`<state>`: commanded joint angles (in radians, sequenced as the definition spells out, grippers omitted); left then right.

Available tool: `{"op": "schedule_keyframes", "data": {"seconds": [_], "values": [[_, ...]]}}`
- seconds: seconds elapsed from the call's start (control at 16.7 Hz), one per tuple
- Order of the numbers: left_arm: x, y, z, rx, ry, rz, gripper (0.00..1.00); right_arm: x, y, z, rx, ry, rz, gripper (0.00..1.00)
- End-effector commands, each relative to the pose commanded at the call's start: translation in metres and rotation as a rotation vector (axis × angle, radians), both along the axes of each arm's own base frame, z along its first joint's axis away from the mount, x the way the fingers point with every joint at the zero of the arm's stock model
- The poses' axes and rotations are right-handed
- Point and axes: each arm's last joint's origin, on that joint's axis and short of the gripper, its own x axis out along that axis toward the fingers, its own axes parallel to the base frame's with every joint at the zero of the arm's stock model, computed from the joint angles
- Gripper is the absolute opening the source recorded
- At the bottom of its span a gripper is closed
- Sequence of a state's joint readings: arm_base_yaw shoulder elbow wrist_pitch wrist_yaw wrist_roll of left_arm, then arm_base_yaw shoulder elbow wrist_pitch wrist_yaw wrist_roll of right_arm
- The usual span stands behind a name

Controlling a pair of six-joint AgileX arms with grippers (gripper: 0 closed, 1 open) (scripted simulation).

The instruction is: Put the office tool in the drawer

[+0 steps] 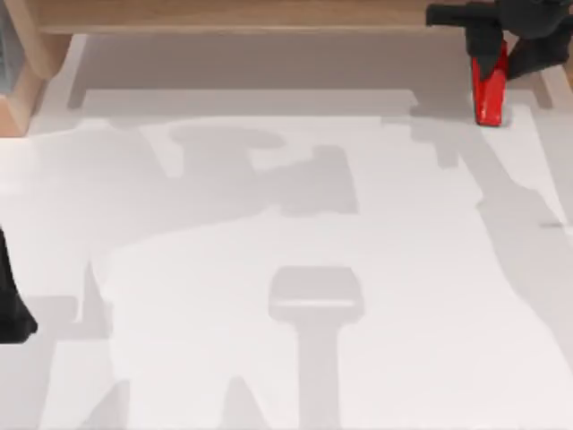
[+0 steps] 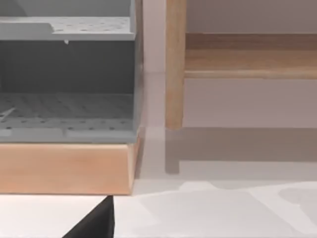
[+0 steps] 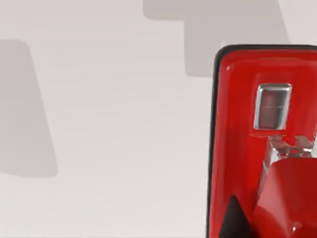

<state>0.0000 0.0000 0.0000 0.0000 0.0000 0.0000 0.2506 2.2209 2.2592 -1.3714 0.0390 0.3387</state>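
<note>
My right gripper (image 1: 491, 55) grips the red stapler (image 1: 489, 94) near the table's (image 1: 269, 269) far right corner; carrying step under way, next locate the drawer.

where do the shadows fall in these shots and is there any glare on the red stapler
Top view: broad soft grey arm shadows sprawl across the white table, one under the right claw holding the stapler at the far right. Right wrist view: the stapler's glossy red shell shows pale reflections around its metal window, blocky shadows behind. Left wrist view: the wooden post casts a faint shadow beside the grey drawer unit.
</note>
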Motion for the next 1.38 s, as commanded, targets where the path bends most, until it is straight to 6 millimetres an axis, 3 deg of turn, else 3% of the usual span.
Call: {"op": "schedule_keyframes", "data": {"seconds": [0.24,0.36,0.48,0.66,0.96,1.14,1.38], "values": [[0.000,0.000,0.000,0.000,0.000,0.000,1.00,-0.008,-0.093,0.063,-0.066,-0.072,-0.048,0.00],[0.000,0.000,0.000,0.000,0.000,0.000,1.00,-0.012,-0.137,0.075,-0.110,-0.065,-0.059,0.00],[0.000,0.000,0.000,0.000,0.000,0.000,1.00,-0.010,-0.177,0.072,-0.144,-0.039,-0.057,0.00],[0.000,0.000,0.000,0.000,0.000,0.000,1.00,0.007,-0.228,0.039,-0.163,0.014,-0.027,0.00],[0.000,0.000,0.000,0.000,0.000,0.000,1.00,0.035,-0.289,-0.059,-0.098,0.154,0.038,0.00],[0.000,0.000,0.000,0.000,0.000,0.000,1.00,0.041,-0.296,-0.105,-0.044,0.251,0.068,0.00],[0.000,0.000,0.000,0.000,0.000,0.000,1.00,0.042,-0.296,-0.111,-0.035,0.268,0.073,0.00]]}}
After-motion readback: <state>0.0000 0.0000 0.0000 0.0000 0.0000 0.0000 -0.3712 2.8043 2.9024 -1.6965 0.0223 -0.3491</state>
